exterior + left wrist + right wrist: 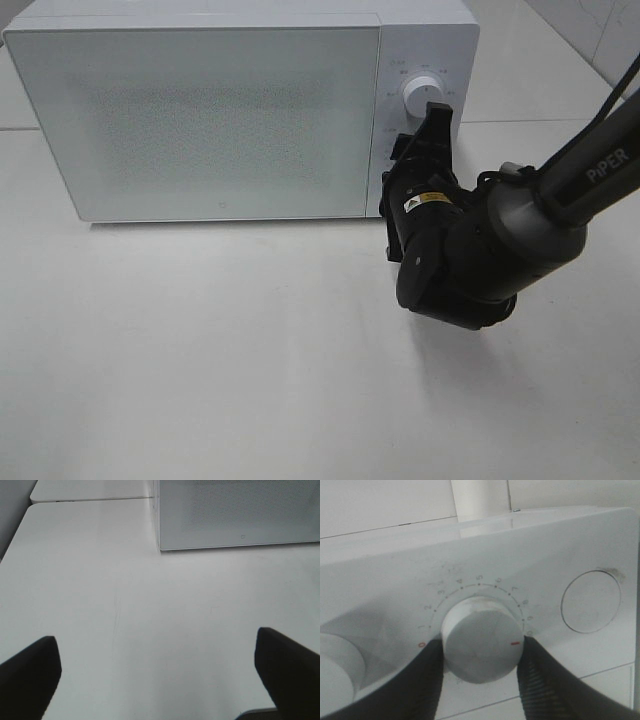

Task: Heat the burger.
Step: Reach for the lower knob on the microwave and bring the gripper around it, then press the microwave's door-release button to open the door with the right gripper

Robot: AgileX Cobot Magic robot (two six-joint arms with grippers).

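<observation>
The burger is out of view; the white microwave (200, 110) stands at the back of the table with its frosted door closed. My right gripper (428, 130) reaches to the control panel and is shut on the timer knob (481, 642), one dark finger (427, 680) against each side of it. The knob's red mark points toward the end of the numbered scale. In the exterior view the gripper hides this knob; only the upper knob (420, 95) shows. My left gripper (160, 680) hovers open over bare table, well in front of the microwave (235, 515), with nothing between its fingers.
A round button (590, 601) sits beside the gripped knob on the panel. The white table (200, 350) stretches in front of the microwave. The right arm (560, 200) comes in from the right edge.
</observation>
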